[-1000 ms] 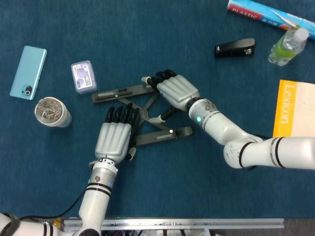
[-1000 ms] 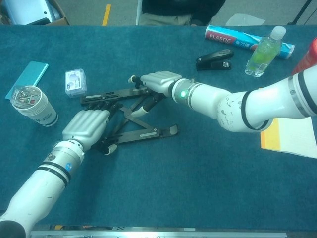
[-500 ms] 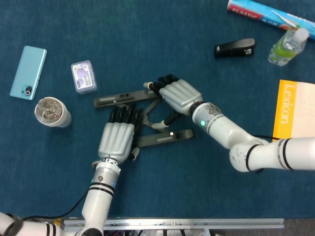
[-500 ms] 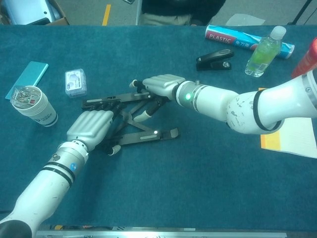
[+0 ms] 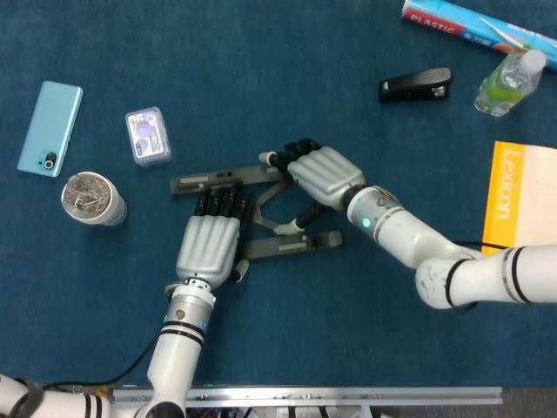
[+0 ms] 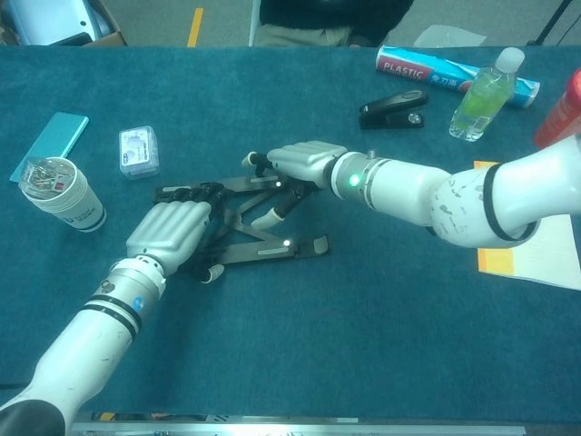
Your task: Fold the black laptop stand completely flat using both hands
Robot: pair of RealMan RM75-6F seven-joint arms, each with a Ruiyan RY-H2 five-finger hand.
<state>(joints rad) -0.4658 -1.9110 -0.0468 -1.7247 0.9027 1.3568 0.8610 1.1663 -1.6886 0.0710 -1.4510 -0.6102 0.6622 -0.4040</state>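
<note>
fingers on laptop stand | rails closer than before

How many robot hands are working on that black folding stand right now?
2. The left robot hand presses on the black laptop stand at its near-left part; the right robot hand rests on its far bar, toward the right.

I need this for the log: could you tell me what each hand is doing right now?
Left hand: pressing flat on the laptop stand, gripping nothing.
Right hand: fingers curled over the stand's upper bar, holding it.
</note>
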